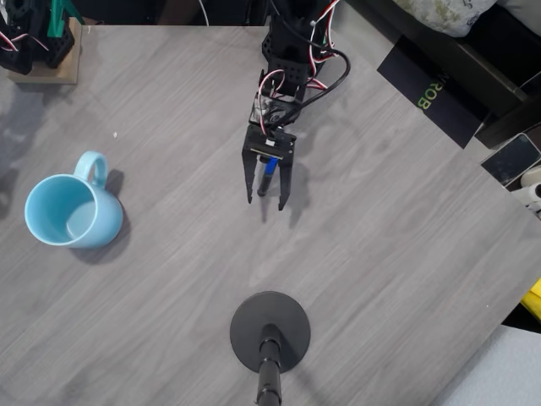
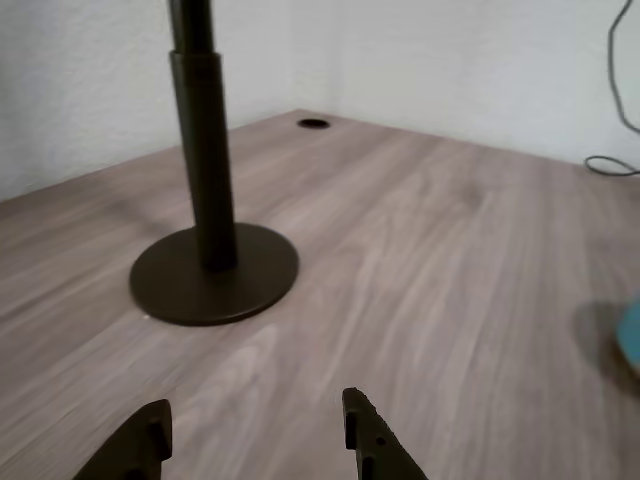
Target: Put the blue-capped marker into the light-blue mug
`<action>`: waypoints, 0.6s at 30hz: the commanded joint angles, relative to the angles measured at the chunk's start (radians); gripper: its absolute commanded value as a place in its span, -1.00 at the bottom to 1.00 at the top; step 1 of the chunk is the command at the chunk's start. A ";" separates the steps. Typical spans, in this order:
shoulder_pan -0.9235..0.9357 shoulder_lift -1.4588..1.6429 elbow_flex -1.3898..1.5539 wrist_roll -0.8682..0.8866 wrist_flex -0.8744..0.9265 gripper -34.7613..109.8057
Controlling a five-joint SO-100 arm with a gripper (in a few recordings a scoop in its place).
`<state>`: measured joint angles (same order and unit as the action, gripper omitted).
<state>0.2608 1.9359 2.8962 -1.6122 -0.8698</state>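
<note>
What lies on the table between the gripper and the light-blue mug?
Nothing: in the overhead view, bare grey table lies between the gripper and the mug.

Round black stand base with upright pole near the bench front edge, seen overhead. Wooden block at the back left corner. Black box just off the back right corner.
</note>
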 commanded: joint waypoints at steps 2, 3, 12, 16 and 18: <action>0.011 0.052 -0.043 -0.100 0.035 -0.15; 0.015 0.054 -0.055 -0.098 0.043 -0.15; 0.026 0.035 -0.083 -0.086 0.084 -0.15; 0.021 0.018 -0.103 -0.077 0.084 -0.15; 0.014 0.017 -0.100 -0.077 0.081 -0.15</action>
<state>0.2823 1.9543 2.8287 -1.6122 -0.7869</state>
